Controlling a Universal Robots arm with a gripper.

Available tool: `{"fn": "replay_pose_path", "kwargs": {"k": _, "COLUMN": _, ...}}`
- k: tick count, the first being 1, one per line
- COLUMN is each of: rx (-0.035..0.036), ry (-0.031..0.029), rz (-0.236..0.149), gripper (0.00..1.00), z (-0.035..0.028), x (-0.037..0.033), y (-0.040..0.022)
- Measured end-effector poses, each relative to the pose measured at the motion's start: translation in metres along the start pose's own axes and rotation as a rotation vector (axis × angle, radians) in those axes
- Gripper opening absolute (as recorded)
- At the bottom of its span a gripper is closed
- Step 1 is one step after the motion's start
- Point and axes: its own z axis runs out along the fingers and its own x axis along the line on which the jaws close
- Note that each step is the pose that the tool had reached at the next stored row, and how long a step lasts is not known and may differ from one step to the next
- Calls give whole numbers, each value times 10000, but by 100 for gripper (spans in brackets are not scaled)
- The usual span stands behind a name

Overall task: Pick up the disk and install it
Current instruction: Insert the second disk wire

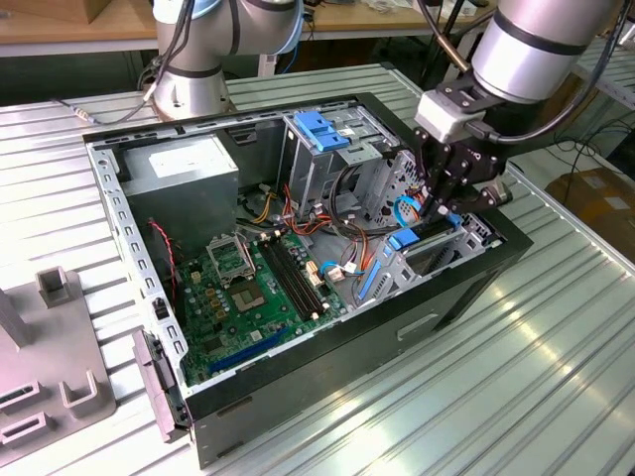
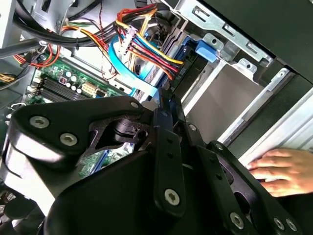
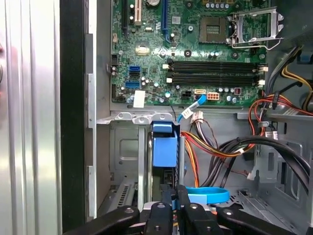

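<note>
we see the end effector (image 1: 448, 203) inside the pc case (image 1: 466, 288), clenched on the disk (image 3: 165, 147) upright in its bay.

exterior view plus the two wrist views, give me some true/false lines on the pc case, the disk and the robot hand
1. The black metal computer case lies open on the ribbed metal table, with its green motherboard exposed. True.
2. The robot's black hand hangs over the motherboard's middle. False: it is at the drive bay, at the exterior view's right end of the case.
3. In the second wrist view, a person's hand rests outside the case. True.
4. The flat silver-grey disk with blue plastic rails lies on the table outside the case. False: its blue rail shows inside the case, close to the robot's hand.
5. The long black memory slots are all filled. False: they look empty.
</note>
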Motion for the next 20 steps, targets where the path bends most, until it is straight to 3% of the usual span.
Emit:
{"fn": "replay_pose_path", "kwargs": {"k": 3, "rx": 4, "ry": -268, "rz": 14, "gripper": 16, "z": 1, "x": 71, "y": 2}}
{"fn": "replay_pose_path", "kwargs": {"k": 4, "rx": 7, "ry": -405, "rz": 20, "gripper": 16, "z": 1, "x": 96, "y": 2}}
{"fn": "replay_pose_path", "kwargs": {"k": 5, "rx": 12, "ry": -615, "rz": 29, "gripper": 16, "z": 2, "x": 116, "y": 2}}
{"fn": "replay_pose_path", "kwargs": {"k": 6, "rx": 13, "ry": -748, "rz": 36, "gripper": 16, "z": 2, "x": 126, "y": 3}}
{"fn": "replay_pose_path", "kwargs": {"k": 8, "rx": 15, "ry": -865, "rz": 41, "gripper": 16, "z": 3, "x": 137, "y": 3}}
{"fn": "replay_pose_path", "kwargs": {"k": 20, "rx": 14, "ry": -866, "rz": 40, "gripper": 16, "z": 20, "x": 138, "y": -9}}
